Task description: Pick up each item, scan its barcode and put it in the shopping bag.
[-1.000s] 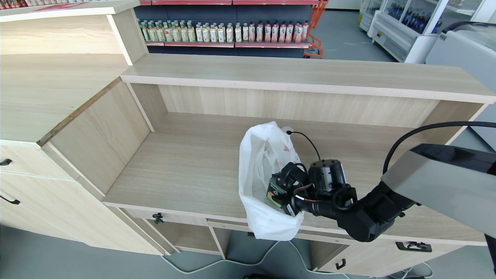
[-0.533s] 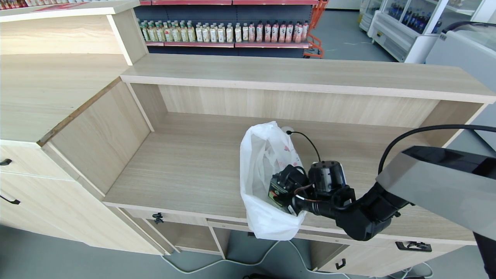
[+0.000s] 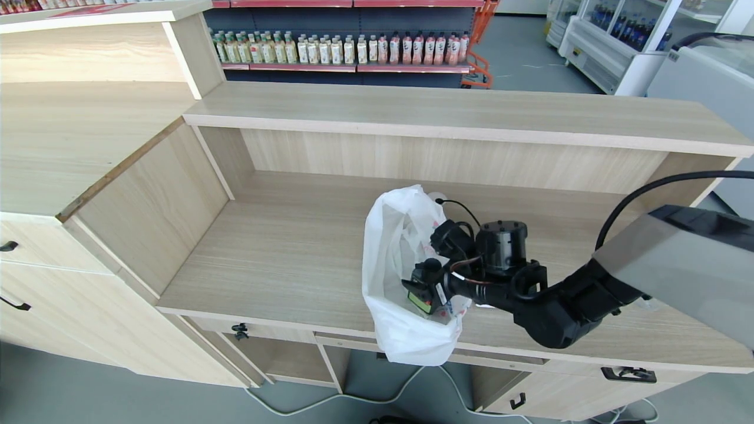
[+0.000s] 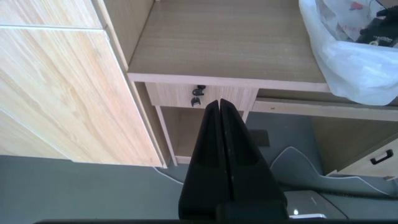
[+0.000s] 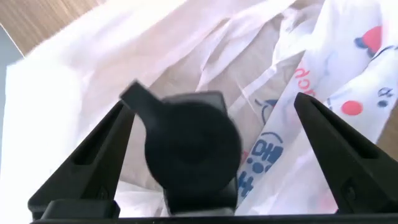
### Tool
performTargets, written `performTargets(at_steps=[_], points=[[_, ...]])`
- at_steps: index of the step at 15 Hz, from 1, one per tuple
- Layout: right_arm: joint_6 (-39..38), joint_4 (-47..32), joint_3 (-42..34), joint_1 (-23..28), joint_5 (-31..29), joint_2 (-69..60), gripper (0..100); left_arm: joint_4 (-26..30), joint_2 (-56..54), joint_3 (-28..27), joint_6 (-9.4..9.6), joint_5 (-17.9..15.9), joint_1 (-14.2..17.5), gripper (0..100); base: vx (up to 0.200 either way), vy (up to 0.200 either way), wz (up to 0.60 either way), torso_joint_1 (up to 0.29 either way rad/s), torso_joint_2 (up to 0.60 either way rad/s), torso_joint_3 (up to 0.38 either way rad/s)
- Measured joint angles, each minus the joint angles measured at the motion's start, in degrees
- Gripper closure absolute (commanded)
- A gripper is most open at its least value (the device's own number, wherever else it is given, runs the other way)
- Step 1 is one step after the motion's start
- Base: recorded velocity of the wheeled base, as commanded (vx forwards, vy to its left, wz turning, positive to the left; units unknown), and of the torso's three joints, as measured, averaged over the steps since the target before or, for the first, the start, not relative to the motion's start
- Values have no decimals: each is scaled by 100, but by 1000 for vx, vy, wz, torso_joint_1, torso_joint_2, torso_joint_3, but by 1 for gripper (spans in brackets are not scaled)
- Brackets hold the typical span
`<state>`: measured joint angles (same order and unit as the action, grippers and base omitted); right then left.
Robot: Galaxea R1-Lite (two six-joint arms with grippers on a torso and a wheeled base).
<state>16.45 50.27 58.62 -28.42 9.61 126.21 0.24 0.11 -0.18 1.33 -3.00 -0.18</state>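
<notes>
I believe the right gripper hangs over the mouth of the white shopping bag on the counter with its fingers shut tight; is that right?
Not quite: its fingers are spread wide apart, not shut, as the right wrist view shows. The right gripper does hang over the mouth of the white shopping bag on the counter.

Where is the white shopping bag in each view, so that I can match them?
Head view: the shopping bag stands on the wooden counter, at the front edge, right gripper in its mouth.
Left wrist view: the shopping bag overhangs that edge, beyond the left gripper.
Right wrist view: the shopping bag surrounds the right gripper.
Shared landmark: the wooden counter.
</notes>
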Motion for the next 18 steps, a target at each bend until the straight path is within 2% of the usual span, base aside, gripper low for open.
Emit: performTargets(at_steps=[4,7,11,14,16,18], points=[[-194,-339,221,118,-9,-540,0,2,0,0,0,0,0,100,0,0,0,0,0,0],[-578,-499,-245,419,2,-1045,0,2,0,0,0,0,0,100,0,0,0,0,0,0],[-1073,-506,-890,1217,11,-1904,0,2,0,0,0,0,2,100,0,0,0,0,0,0],[-1243,-722,-1521,1709,44,-3131,0,0,0,0,0,0,2,100,0,0,0,0,0,0],[-1150,-1506,-2004,2297,57,-4040,0,0,0,0,0,0,2,100,0,0,0,0,0,0],[-794,-2283,-2431,3103,65,-4691,0,0,0,0,-2,0,2,100,0,0,0,0,0,0]])
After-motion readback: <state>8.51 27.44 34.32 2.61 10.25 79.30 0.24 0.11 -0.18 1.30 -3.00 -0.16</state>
